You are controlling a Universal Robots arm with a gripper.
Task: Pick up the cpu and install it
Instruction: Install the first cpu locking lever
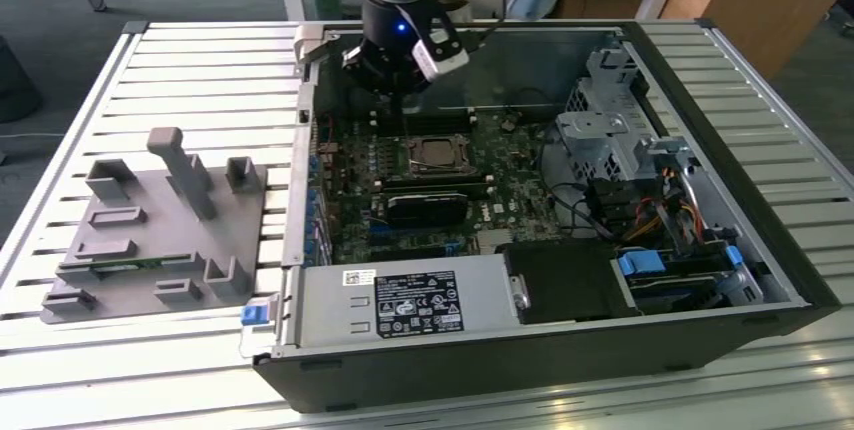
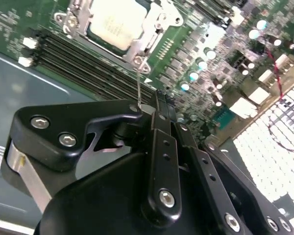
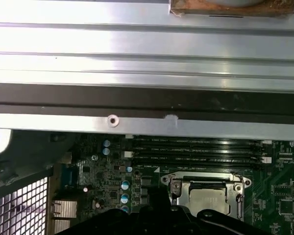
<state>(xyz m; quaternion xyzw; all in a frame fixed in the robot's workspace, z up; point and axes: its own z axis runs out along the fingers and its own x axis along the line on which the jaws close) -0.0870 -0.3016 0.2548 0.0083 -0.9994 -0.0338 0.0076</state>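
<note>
Sitting in its socket [image 1: 434,153] at the exterior view's centre, one cpu [image 1: 434,154]; one gripper [image 1: 390,78], fingers pressed together empty, hangs above.

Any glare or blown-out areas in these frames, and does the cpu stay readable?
In the second wrist view the cpu is washed pale by glare and a white grille is blown out; in the first wrist view the table's metal slats shine bright while the cpu reads evenly; the exterior view is evenly lit.
</note>
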